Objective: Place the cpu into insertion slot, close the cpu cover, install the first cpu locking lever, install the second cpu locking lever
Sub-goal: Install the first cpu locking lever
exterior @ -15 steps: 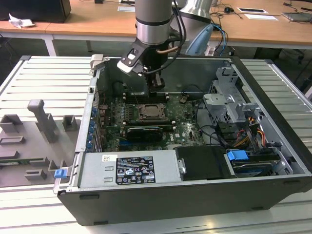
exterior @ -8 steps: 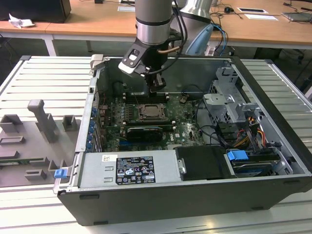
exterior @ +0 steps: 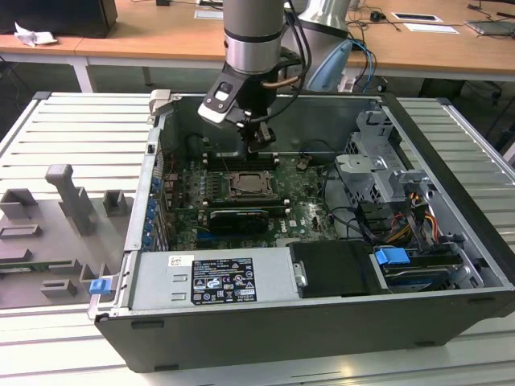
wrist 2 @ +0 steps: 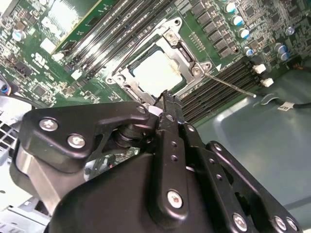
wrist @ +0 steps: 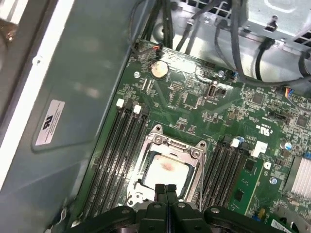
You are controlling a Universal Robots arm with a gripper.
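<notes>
Gripper [wrist: 165, 188] clenched, fingertips pressed together, nothing held. It hangs inside the open computer case [exterior: 451, 265], its tips at one edge of the insertion slot [exterior: 251, 186]; contact unclear. The cpu [wrist: 167, 170] sits in the slot, its pale top showing through the flat-lying cpu cover [wrist: 177, 143]. A thin lever [wrist 2: 228, 85] juts out across the memory slots [wrist 2: 209, 94].

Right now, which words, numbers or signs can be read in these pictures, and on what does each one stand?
None can be read.
Black sticker on the silvery box, exterior view: print too small.
White label on the case wall, first wrist view: blurred.
White marks on the green board, first wrist view: blurred.
</notes>
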